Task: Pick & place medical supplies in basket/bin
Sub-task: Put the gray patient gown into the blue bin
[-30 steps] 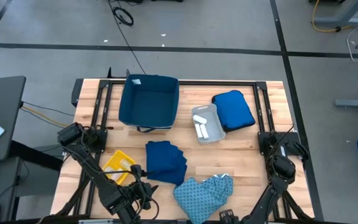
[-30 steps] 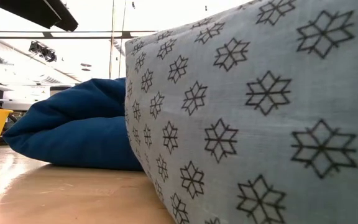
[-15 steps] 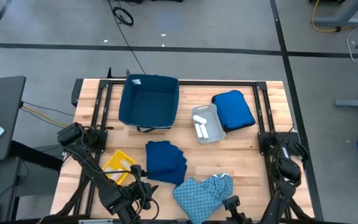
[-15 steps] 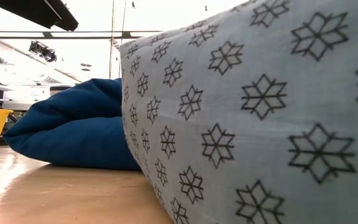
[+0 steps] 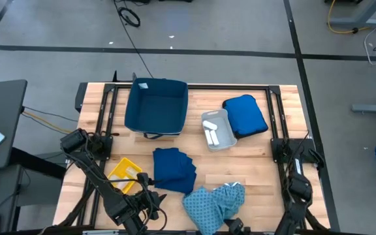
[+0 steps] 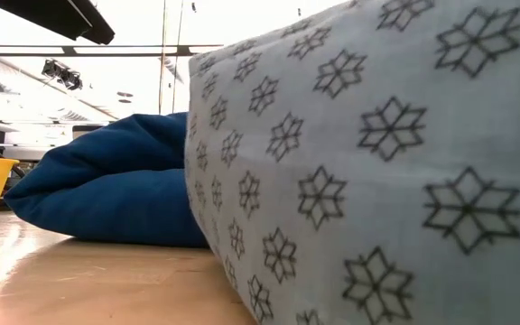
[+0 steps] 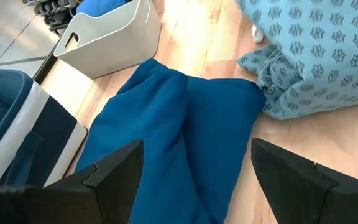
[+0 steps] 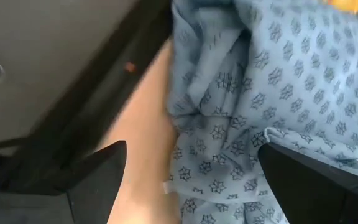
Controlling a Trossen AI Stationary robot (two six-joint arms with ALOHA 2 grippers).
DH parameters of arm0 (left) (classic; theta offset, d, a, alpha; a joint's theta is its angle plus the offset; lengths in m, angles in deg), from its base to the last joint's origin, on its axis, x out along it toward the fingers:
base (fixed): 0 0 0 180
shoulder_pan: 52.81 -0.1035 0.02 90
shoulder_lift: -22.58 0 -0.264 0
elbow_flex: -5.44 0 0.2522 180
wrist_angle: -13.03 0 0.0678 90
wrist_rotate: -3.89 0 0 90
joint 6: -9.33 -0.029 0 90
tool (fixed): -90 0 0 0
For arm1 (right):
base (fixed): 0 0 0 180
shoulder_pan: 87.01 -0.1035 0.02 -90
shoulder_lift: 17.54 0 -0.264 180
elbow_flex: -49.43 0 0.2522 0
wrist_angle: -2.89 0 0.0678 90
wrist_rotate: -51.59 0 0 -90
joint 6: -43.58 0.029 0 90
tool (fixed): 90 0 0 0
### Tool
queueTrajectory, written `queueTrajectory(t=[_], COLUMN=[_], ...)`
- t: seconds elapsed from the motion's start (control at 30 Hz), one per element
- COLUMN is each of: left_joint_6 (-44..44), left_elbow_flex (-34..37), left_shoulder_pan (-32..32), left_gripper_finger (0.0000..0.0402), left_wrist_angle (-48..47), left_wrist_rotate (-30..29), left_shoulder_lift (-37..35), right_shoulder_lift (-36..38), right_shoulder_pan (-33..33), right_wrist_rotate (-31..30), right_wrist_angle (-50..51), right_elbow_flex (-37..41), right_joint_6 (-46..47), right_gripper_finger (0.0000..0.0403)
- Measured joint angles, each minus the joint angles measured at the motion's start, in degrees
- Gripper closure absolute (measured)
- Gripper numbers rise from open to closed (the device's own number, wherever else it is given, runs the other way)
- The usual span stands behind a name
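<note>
The light blue patterned garment (image 5: 214,202) lies crumpled at the table's near edge and fills the low view (image 6: 377,162). The dark navy garment (image 5: 173,168) lies folded to its left, on the table. My right gripper (image 5: 232,226) is open at the near edge, and the patterned garment (image 8: 247,93) shows between its fingers. My left gripper (image 5: 150,199) is open and empty beside the navy garment (image 7: 179,137). The navy bin (image 5: 156,104) stands at the far left. The grey tray (image 5: 224,115) holds white packets (image 5: 211,134). The yellow tray (image 5: 124,173) stands near the left arm. My right gripper stands open at the patterned garment's near edge (image 8: 185,155), slanting down from the table's near right. I cannot tell whether its fingers (image 8: 98,180) touch the cloth. The garment lies on the table.
A royal-blue puffy bundle (image 5: 245,115) lies at the far right beside the grey tray. Black frame rails run along the table's left and right sides. Bare wood shows between the trays and the garments.
My right gripper has shifted along the table's near edge by the patterned garment, first away from the near edge, then back toward it and a little left. The garment's near part has wobbled slightly in the low view. The navy garment has stayed still.
</note>
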Motion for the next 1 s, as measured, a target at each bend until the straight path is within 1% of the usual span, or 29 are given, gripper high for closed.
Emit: queueTrajectory(t=[0.13,0.27,0.4,0.47,0.57,0.77,0.87,1.0], left_joint_6=[0.1,0.1,0.4,0.7,1.2,1.1,1.1,1.1], left_elbow_flex=[0.0,0.0,0.0,0.0,0.0,0.0,0.0,0.0], left_shoulder_pan=[0.0,0.0,0.0,0.0,0.0,0.0,0.0,0.0], left_gripper_finger=[0.0104,0.0104,0.0104,0.0104,0.0104,0.0104,0.0104,0.0104], left_wrist_angle=[0.0,0.0,0.0,0.0,0.0,0.0,0.0,0.0], left_wrist_rotate=[0.1,0.1,0.0,-0.1,0.0,0.0,0.1,0.1], left_shoulder_lift=[0.0,0.0,0.0,0.0,0.0,0.0,0.0,0.0], right_shoulder_lift=[-0.2,0.3,0.4,0.4,0.4,0.4,0.3,0.3], right_shoulder_pan=[0.4,-0.9,-1.8,-1.6,-1.2,0.6,2.0,4.2], right_wrist_rotate=[-1.5,-3.1,-3.7,-4.1,-4.1,-4.2,-4.3,-4.3], right_wrist_angle=[4.2,10.8,10.7,8.6,4.9,-4.1,-5.5,-6.5], right_elbow_flex=[-0.4,-6.1,-10.9,-11.3,-9.6,-3.5,0.0,4.6], right_joint_6=[2.5,3.9,0.3,-0.9,-3.4,-8.0,-7.6,-4.2], right_gripper_finger=[0.003,0.003,0.003,0.0029,0.003,0.003,0.0029,0.0029])
